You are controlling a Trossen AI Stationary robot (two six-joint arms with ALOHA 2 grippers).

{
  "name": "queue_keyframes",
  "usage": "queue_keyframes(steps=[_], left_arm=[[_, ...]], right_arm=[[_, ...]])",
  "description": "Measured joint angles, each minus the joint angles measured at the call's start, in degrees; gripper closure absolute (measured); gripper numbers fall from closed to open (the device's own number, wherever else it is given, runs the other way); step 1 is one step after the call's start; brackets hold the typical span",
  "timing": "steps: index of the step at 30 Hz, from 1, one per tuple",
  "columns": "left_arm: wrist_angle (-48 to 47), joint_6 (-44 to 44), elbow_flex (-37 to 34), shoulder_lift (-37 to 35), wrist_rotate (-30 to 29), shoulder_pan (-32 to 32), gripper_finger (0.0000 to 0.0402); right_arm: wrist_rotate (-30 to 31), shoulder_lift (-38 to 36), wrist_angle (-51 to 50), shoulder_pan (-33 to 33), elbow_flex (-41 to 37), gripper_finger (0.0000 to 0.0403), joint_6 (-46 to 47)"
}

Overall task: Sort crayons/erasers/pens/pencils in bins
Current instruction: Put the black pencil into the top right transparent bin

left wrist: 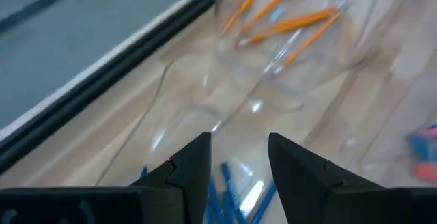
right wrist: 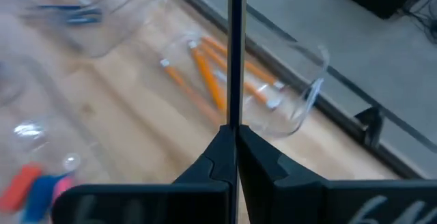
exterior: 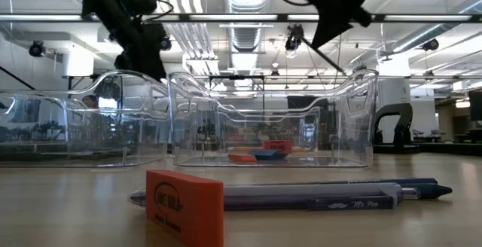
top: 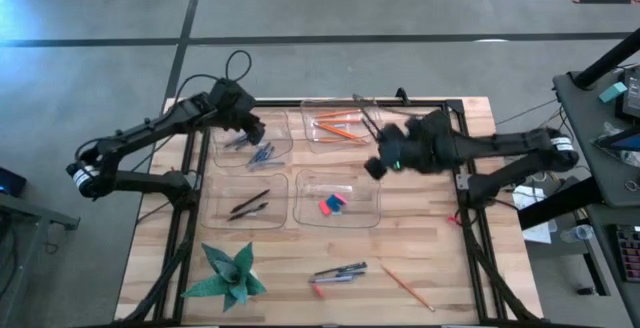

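Note:
My right gripper (top: pixel 383 154) is shut on a thin dark pen (top: pixel 367 116) and hangs above the table between the two right-hand bins. The far right bin (top: pixel 340 125) holds orange pencils (right wrist: pixel 205 74). The near right bin (top: pixel 337 200) holds pink and blue erasers (top: pixel 332 205). My left gripper (left wrist: pixel 239 162) is open and empty above the far left bin (top: pixel 252 140), which holds blue crayons (top: pixel 260 154). The near left bin (top: pixel 246 203) holds dark pens. My right gripper pinches the pen between its two fingers near one end (right wrist: pixel 234 111). The pen runs straight on past the fingertips, in line with the fingers. It is lifted clear, and its free end (top: pixel 356 98) reaches out over the pencil bin toward the table's far side.
Loose near the front edge lie two pens (top: pixel 340 271), a red eraser (top: pixel 318 290) and an orange pencil (top: pixel 405 286). The eraser (exterior: pixel 184 202) and pens show close up in the low view. A green folded-paper star (top: pixel 230 273) sits at the near left.

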Motion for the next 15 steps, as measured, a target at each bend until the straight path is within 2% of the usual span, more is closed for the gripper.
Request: queue_keyframes(steps=[3,8,12,15], left_arm=[[0.28,-2.90,2.16,-0.02,2.86,0.01,0.0269],[2.48,-8.52,5.31,-0.04,10.56,-0.06,0.0269],[7.90,-13.85,6.22,-0.09,18.30,-0.14,0.0269],[13.43,-16.90,6.72,-0.17,22.41,-0.24,0.0269]], right_arm=[[-5.11,0.00,4.37,-6.98,-0.15,0.0396,-7.96],[-15.45,0.02,17.65,-16.17,-1.72,0.0395,-22.06],[-23.50,0.62,26.93,-22.53,-3.42,0.0395,-28.49],[-27.85,2.88,29.73,-26.57,-3.84,0.0395,-31.10]])
